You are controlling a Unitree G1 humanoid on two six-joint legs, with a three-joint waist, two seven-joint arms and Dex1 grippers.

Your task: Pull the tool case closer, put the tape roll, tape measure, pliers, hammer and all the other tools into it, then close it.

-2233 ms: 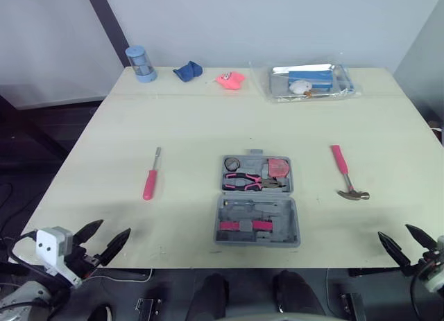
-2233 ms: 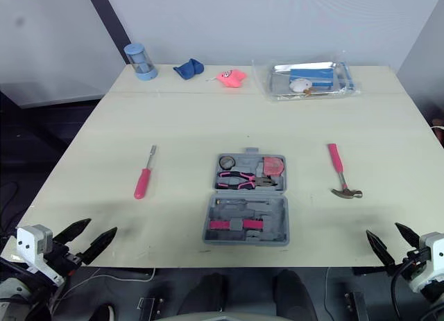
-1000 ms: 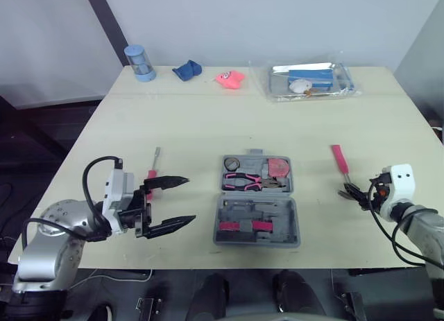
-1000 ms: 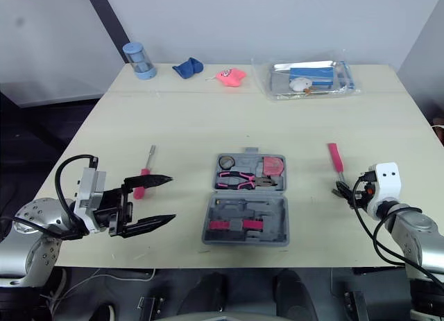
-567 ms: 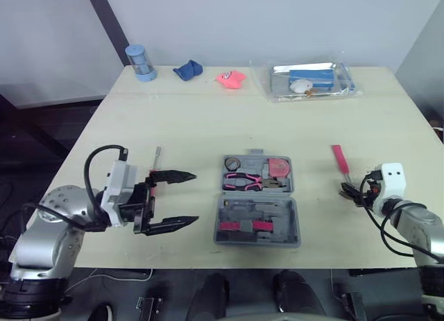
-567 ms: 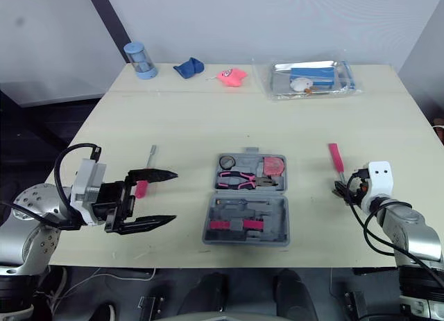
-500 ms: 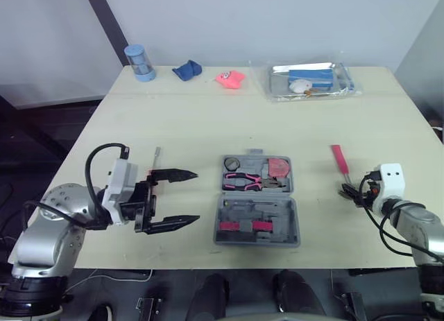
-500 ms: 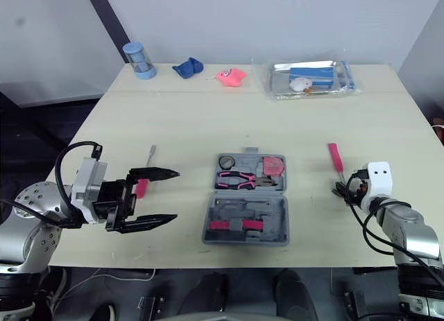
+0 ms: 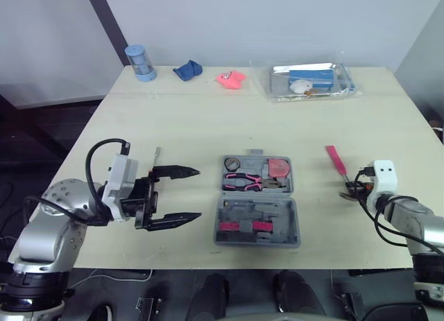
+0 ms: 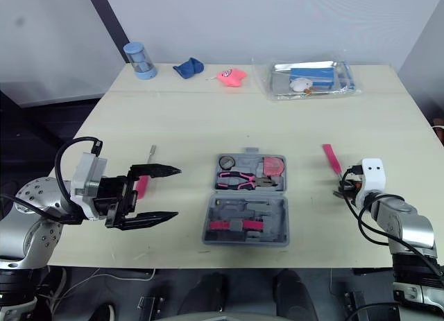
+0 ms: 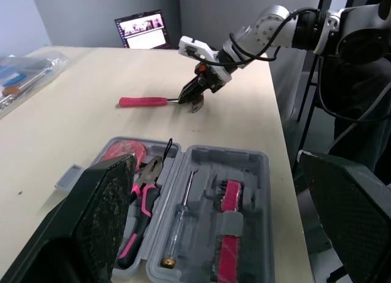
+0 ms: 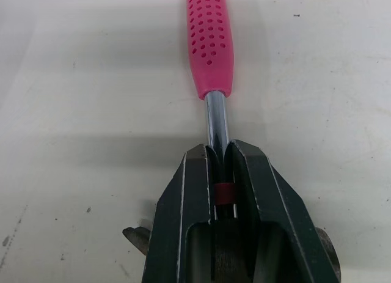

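Right gripper (image 12: 220, 153) has come in from the table edge and now pinches the hammer (image 9: 335, 159) by its steel shaft beside the head, well right of the open tool case (image 9: 291, 235). The handle has swung slightly, so pickup looks started. Left gripper (image 9: 199, 193), gaping wide, has moved up over the pink screwdriver (image 10: 141, 187), half hiding it. The hammer head is mostly hidden under the fingers.

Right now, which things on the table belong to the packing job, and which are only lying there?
For the job: tool case; tape roll, pliers and tape measure in it; pink screwdriver; hammer, gripped by the right gripper.

Just lying about: blue cylinder, small blue object, small pink object, clear plastic bag.
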